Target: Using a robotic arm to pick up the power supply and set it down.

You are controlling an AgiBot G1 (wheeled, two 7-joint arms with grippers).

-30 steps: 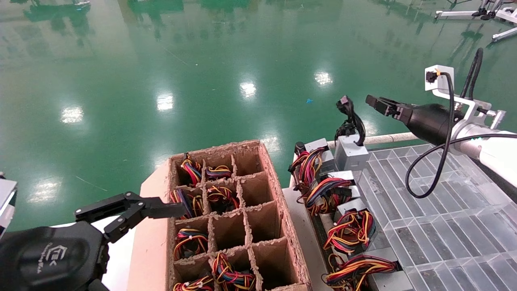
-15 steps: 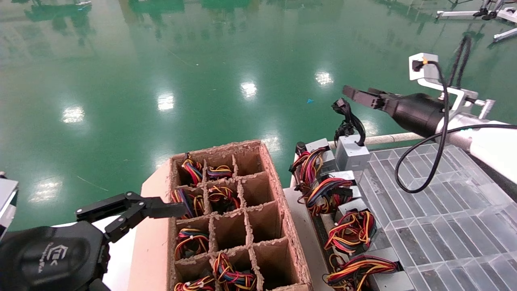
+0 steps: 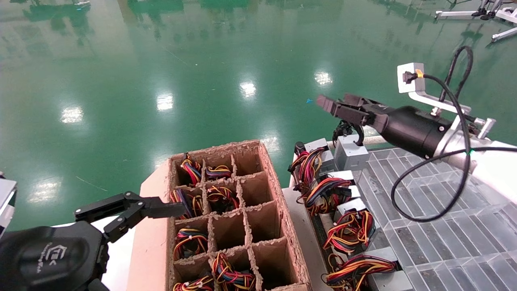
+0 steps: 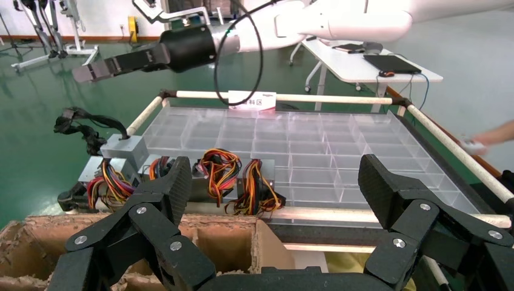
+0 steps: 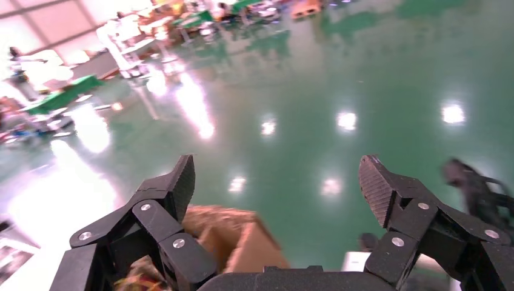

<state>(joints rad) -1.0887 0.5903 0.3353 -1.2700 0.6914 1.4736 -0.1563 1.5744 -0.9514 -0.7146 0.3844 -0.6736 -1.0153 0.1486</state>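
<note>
The power supply (image 3: 349,151) is a small grey box with black wires (image 3: 346,128), standing at the far left corner of the clear tray; it also shows in the left wrist view (image 4: 124,148). The robotic arm (image 3: 408,129), white with a black wrist, reaches in from the right. Its right gripper (image 3: 335,104) hangs open just above the black wires and touches nothing; the right wrist view (image 5: 279,182) shows green floor and part of the cardboard box between its fingers. My left gripper (image 3: 131,210) stands open and empty at the cardboard box's near left edge (image 4: 276,188).
A divided cardboard box (image 3: 278,194) holds coloured wire bundles in several cells. A clear compartment tray (image 3: 444,226) lies to its right, and several grey boxes with red and yellow wires (image 3: 327,190) line the tray's left edge. Green floor lies beyond.
The right gripper has swung left and a little up, from right of the black wires to directly over them. The left arm has not moved.
</note>
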